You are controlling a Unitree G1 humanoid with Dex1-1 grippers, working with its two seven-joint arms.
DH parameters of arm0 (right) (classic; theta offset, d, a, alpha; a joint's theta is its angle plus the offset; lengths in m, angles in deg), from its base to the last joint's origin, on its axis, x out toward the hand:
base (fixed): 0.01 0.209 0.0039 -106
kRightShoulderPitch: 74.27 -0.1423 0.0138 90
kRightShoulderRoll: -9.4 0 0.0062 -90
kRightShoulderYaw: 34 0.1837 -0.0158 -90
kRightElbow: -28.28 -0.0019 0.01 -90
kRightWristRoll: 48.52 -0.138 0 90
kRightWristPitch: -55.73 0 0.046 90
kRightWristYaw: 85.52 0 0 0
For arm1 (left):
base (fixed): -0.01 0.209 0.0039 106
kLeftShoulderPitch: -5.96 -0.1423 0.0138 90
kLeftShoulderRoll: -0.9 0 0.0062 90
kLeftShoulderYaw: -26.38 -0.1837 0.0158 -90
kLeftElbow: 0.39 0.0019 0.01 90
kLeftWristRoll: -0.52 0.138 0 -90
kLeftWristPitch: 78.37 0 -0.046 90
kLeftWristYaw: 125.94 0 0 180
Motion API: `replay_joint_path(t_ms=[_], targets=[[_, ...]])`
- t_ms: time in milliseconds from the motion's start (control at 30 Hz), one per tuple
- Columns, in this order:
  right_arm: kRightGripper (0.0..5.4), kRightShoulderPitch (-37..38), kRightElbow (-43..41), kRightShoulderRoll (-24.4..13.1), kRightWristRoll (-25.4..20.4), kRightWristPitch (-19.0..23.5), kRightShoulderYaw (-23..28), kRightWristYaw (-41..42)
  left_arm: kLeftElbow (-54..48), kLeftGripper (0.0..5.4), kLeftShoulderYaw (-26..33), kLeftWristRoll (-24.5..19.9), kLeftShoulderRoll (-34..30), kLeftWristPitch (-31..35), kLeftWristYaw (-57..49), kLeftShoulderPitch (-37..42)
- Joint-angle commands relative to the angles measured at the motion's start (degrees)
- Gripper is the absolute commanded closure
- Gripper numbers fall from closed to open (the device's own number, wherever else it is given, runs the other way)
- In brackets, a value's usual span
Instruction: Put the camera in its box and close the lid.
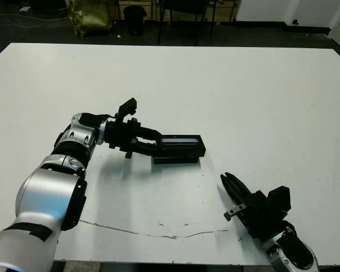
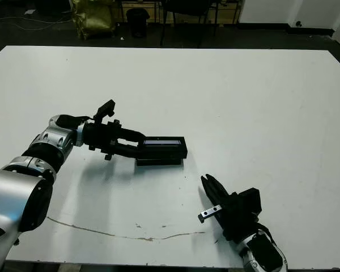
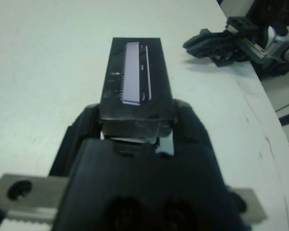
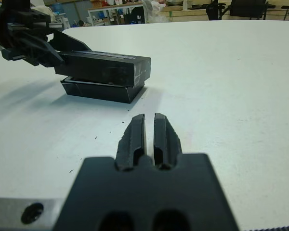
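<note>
Now the left tool (image 1: 154, 145) is clenched on the near end of the lid (image 1: 181, 142), holding it flat with the pale strip facing up, right over the box (image 1: 175, 160) at mid-bench (image 1: 260, 96). From the right wrist view the lid sits a shade above the box and is offset a little, so a sliver of the box's rim shows beneath it; I judge the lid not yet seated. The camera is nowhere to be seen (presumably already inside the box, though the lid hides the inside, so I can't confirm it). Over on the near right side, the right tool (image 1: 229, 182) rests low by the bench, its two fingers (image 4: 135, 137) pressed almost together with nothing between them, well apart from the box. As for handling, the lid looks like a light, stiff, flat cover with smooth faces, so a pinch on the short end as it is now should steer it well, but it could skid or tilt if pressed off-centre. The box looks light too and may slide on the smooth bench when the lid is pushed down, so squaring the edges first seems wise.
</note>
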Motion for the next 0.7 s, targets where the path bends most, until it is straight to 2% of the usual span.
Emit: replay_joint_path(t_ms=[33,200,400,567,700], targets=[[5.4,0.8,1.4,-0.4,0.8,1.1,-0.1,-0.2,0.5,3.32,-0.4,0.7,-0.9,0.8,2.8,-0.5],[5.4,0.8,1.4,-0.3,1.2,1.9,-0.2,-0.8,-0.9,3.32,4.1,-3.6,-2.0,2.4,0.0,-0.8],[5.4,0.4,3.2,-0.2,2.2,-0.6,-0.6,-0.4,-5.1,3.32,10.0,-9.9,-1.5,5.2,-6.8,-2.6],[5.4,0.0,4.6,-0.1,1.6,-1.4,-0.6,0.2,-17.4,3.32,12.1,-13.7,0.3,8.2,-17.6,-7.7],[5.4,0.0,5.1,0.1,1.3,-2.1,-0.6,0.5,-32.8,3.32,10.3,-15.3,0.5,12.8,-22.4,-14.6]])
